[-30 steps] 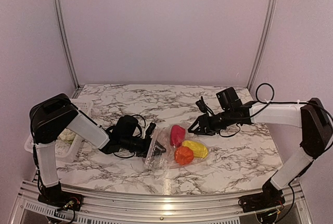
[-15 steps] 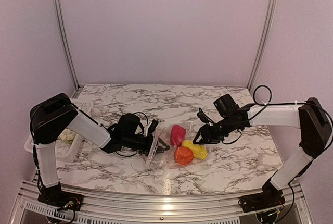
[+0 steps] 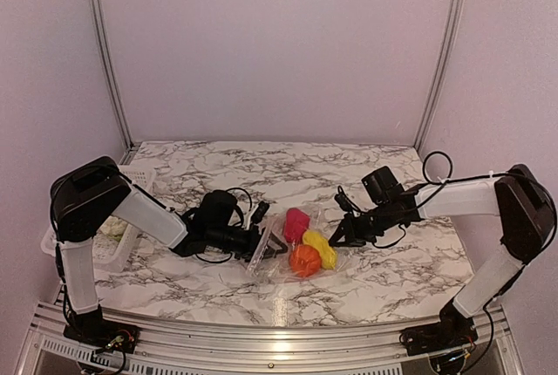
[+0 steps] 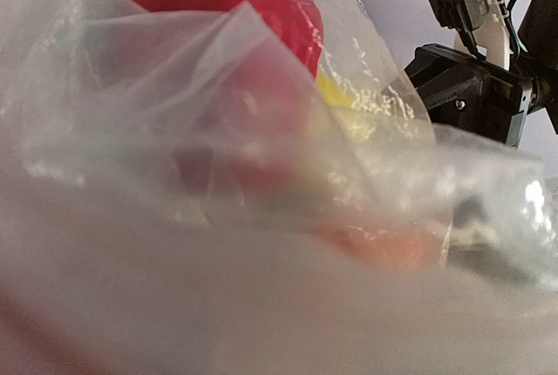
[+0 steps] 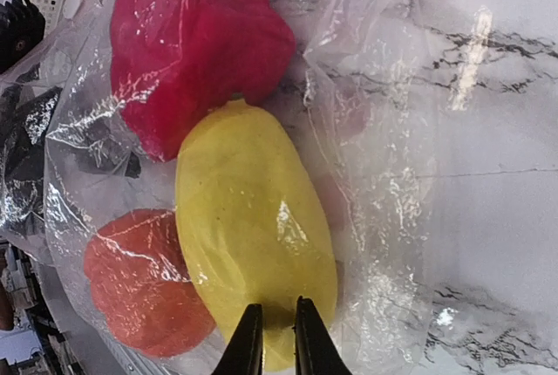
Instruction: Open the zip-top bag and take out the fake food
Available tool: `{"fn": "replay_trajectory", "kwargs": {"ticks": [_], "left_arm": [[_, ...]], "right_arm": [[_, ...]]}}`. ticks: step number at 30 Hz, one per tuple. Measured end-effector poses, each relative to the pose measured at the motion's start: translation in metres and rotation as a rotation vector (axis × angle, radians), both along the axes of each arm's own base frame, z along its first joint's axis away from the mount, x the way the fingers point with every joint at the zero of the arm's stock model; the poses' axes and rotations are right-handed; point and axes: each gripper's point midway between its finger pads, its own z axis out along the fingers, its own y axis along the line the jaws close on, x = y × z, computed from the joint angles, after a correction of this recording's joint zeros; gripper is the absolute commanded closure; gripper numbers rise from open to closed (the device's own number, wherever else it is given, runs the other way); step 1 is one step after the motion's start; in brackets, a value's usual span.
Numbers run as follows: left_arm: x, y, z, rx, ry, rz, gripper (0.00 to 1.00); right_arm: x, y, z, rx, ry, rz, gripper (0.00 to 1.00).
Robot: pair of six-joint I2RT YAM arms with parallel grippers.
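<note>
The clear zip-top bag (image 3: 272, 262) lies mid-table holding fake food: a pink-red piece (image 3: 297, 221), a yellow oblong piece (image 3: 321, 249) and an orange-red round fruit (image 3: 305, 261). My left gripper (image 3: 268, 237) is at the bag's left edge, its fingers apart in the top view. Bag film (image 4: 218, 131) covers the left wrist view and hides those fingers. My right gripper (image 5: 273, 333) is at the bag's right end. Its fingertips are almost together, pinching the film (image 5: 384, 174) over the end of the yellow piece (image 5: 253, 218).
A white lattice basket (image 3: 131, 185) stands at the table's left edge beside the left arm. Marble tabletop (image 3: 384, 270) lies in front of and behind the bag. The right arm's cable (image 3: 436, 153) loops above its wrist.
My right gripper came down and toward the front onto the bag's right end and closed. The left fingers spread wider. The food shifted slightly left.
</note>
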Motion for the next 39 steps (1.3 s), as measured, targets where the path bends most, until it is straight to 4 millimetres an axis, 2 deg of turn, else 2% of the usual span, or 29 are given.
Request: {"fn": "replay_trajectory", "kwargs": {"ticks": [4, 9, 10, 16, 19, 22, 28, 32, 39], "left_arm": [[-0.01, -0.012, 0.009, -0.024, -0.022, -0.054, 0.36], [-0.024, -0.025, 0.02, -0.061, -0.038, -0.115, 0.3], [-0.026, -0.026, 0.021, -0.065, -0.035, -0.123, 0.3], [-0.028, -0.023, 0.018, -0.069, -0.028, -0.111, 0.37], [-0.028, -0.013, 0.008, -0.058, -0.012, -0.08, 0.39], [-0.032, -0.002, 0.009, -0.057, -0.037, -0.082, 0.38], [-0.057, 0.018, 0.011, -0.023, -0.117, -0.197, 0.36], [-0.064, 0.02, 0.008, -0.012, -0.174, -0.257, 0.38], [-0.058, 0.008, 0.017, -0.067, -0.33, -0.277, 0.34]], "right_arm": [[-0.005, 0.016, -0.004, 0.02, -0.008, 0.041, 0.99], [-0.023, 0.018, -0.04, -0.03, 0.077, 0.057, 1.0], [-0.025, 0.021, -0.041, -0.017, 0.088, 0.062, 1.0], [-0.022, 0.032, -0.042, 0.016, 0.079, 0.072, 1.0], [-0.021, 0.035, -0.042, 0.025, 0.073, 0.077, 1.0], [-0.021, 0.036, -0.042, 0.027, 0.07, 0.077, 1.0], [-0.021, 0.037, -0.042, 0.033, 0.069, 0.071, 1.0], [-0.02, 0.037, -0.042, 0.035, 0.072, 0.065, 1.0], [-0.019, 0.039, -0.042, 0.043, 0.072, 0.068, 1.0]]}}
